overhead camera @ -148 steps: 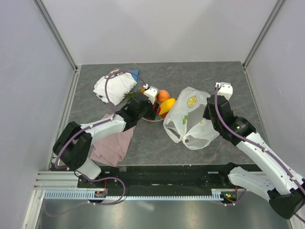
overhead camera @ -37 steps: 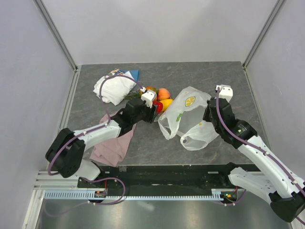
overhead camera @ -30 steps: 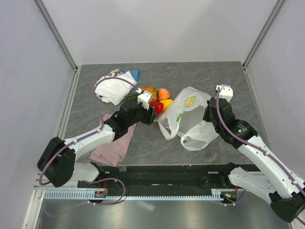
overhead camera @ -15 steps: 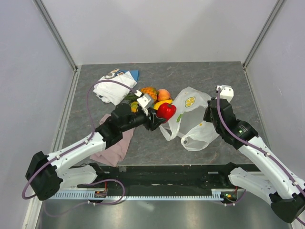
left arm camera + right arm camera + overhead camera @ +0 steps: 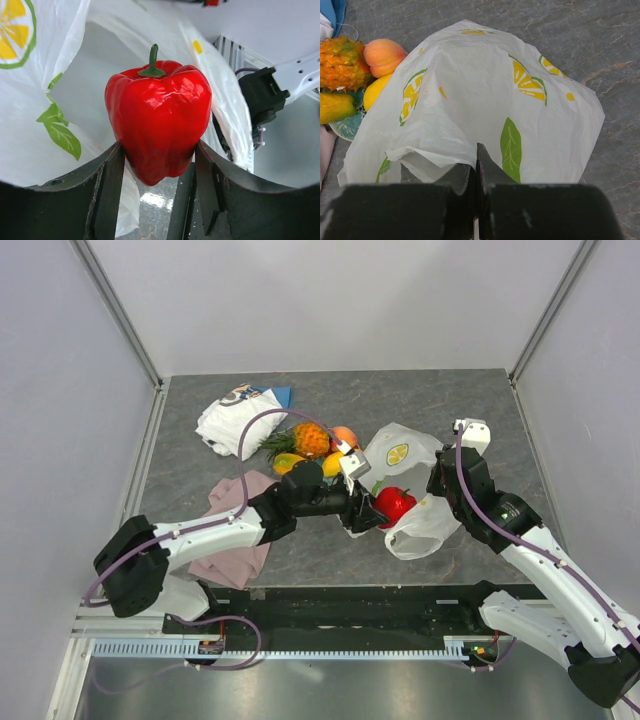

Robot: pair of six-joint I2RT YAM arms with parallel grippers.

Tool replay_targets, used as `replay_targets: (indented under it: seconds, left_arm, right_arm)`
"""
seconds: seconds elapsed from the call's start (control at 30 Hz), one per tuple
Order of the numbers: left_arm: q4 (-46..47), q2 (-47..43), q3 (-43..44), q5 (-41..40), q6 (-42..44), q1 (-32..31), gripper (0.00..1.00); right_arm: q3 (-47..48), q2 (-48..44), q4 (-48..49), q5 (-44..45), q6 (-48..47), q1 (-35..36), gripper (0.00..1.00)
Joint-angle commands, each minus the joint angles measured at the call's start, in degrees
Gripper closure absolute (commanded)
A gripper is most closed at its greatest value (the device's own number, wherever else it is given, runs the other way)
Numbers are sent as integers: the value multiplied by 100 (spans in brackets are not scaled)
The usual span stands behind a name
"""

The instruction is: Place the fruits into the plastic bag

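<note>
Glossy red pepper (image 5: pixel 157 120) clamped in left gripper (image 5: pixel 158 167), thin crinkled lemon-print bag (image 5: pixel 470 100)

place: lab test cell | signs: white panel walls (image 5: pixel 330 300), aluminium corner posts (image 5: pixel 118 315), grey table (image 5: pixel 480 410), mounting rail (image 5: pixel 300 648)

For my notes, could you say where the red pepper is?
The red pepper is mid-table in the top view, held by the left gripper at the plastic bag.

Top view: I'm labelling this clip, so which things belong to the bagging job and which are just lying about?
Job: bag; pepper; pineapple; peach; two mangoes.
Lying about: white cloth; pink cloth; plate.
</note>
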Motion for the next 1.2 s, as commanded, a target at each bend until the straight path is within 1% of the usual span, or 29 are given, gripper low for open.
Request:
replay_targets:
  seconds: [0.0,0.03,0.07,0.17,0.27,0.37,0.47,0.57,0.8,0.93,1.17]
  left_arm:
    - [311,260,361,-397,-263,-41,58]
    - [224,278,387,-582,-192,-32,58]
    - [5,287,387,-1045,-113,-49,58]
    - [-164,366,369,-1654,160,-67,58]
    - [-199,586,483,-1805,195,-164,58]
    - [-173,910,755,-2025,221,-418,58]
    - [-146,1253,1089,-2052,117,-594,57]
    - [64,1403,1221,-2087,-33,-709,57]
    - [258,2053,1503,-2148,-209,-735,54]
    - [363,2317,1503,-2061,-367,-735,47]
    - [416,2309,1380,-1999,-376,-718,35]
  right_arm:
    - [100,-84,22,-30,79,-10,100]
    - [100,-93,14,-30,79,-10,100]
    - [91,-101,13,-30,79,-10,100]
    - [100,-137,13,-21,53,-10,100]
    - [109,-137,14,-21,44,-10,100]
    - [100,-110,49,-73,62,-1,100]
    - [56,-93,84,-187,106,-10,100]
    - [21,-110,119,-293,123,-10,100]
    - [-128,-40,251,-460,167,-10,100]
    - [-164,-40,286,-451,167,-10,100]
    - [-234,-58,277,-416,176,-10,100]
